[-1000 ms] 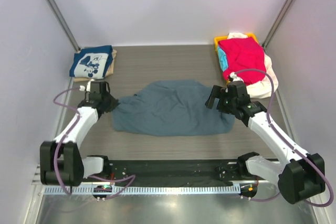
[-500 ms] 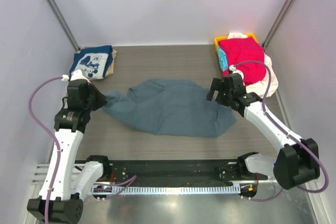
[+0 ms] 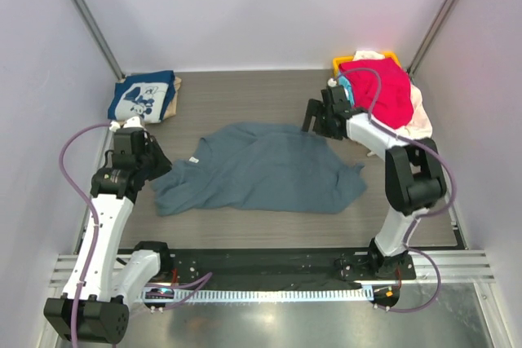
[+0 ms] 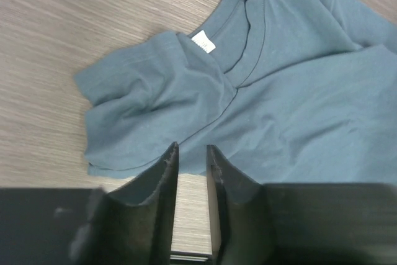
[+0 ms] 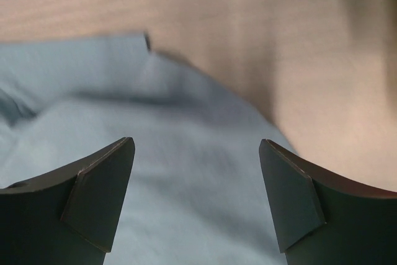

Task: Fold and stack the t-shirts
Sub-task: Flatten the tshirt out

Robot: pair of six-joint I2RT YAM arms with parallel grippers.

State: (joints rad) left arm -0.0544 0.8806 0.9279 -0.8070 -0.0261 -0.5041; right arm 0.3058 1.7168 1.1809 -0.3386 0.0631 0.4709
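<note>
A large slate blue-grey t-shirt (image 3: 261, 173) lies spread and crumpled mid-table, collar and white label toward the left (image 4: 279, 110). My left gripper (image 3: 159, 165) hovers just off its left sleeve, jaws a narrow gap apart with nothing between them (image 4: 191, 148). My right gripper (image 3: 314, 120) is wide open and empty over the shirt's far right edge (image 5: 197, 142), with the cloth (image 5: 155, 153) below it. A folded navy t-shirt with white cartoon print (image 3: 143, 97) lies on a tan one (image 3: 174, 87) at the far left.
A yellow basket (image 3: 338, 63) at the far right holds a red t-shirt (image 3: 379, 87), a turquoise one (image 3: 347, 94) and a cream one (image 3: 418, 112) spilling over its side. Bare wood table (image 3: 245, 99) lies behind the shirt. Walls close both sides.
My left gripper pulled the sleeve leftward, let it go and drew back. My right arm swung from the shirt's right side to its far edge near the basket. The shirt lies flatter.
</note>
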